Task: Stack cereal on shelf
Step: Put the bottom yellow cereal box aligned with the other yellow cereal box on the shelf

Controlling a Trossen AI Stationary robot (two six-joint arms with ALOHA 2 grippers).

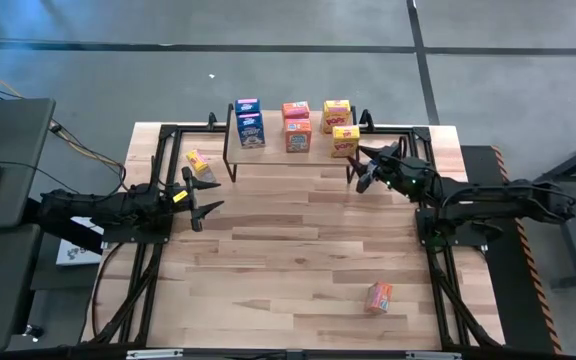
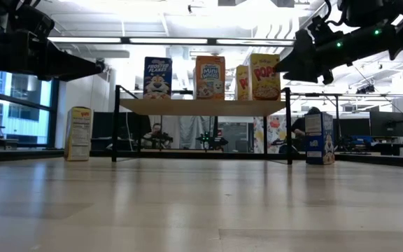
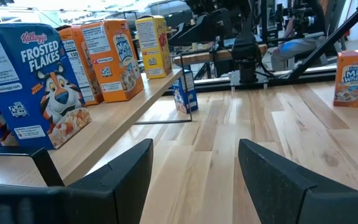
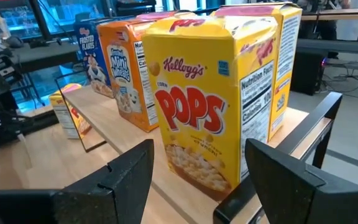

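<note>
The shelf point(image 1: 288, 152) stands at the table's far edge. On its plank stand two blue point(image 1: 250, 122), two orange point(image 1: 297, 126) and two yellow cereal boxes point(image 1: 341, 128). My right gripper point(image 1: 368, 168) is open and level at the shelf's right end. Its fingers stand just short of the front yellow Pops box point(image 4: 213, 106), without touching it. My left gripper point(image 1: 203, 196) waits open over the table's left side, pointing right. A yellow box point(image 1: 198, 160) stands on the table left of the shelf. A blue box point(image 2: 318, 138) stands by the shelf's right legs.
An orange box point(image 1: 379, 296) sits on the table near the front right. The middle of the wooden table point(image 1: 298, 250) is bare. Dark metal frames point(image 1: 148, 270) run along the table's left and right sides.
</note>
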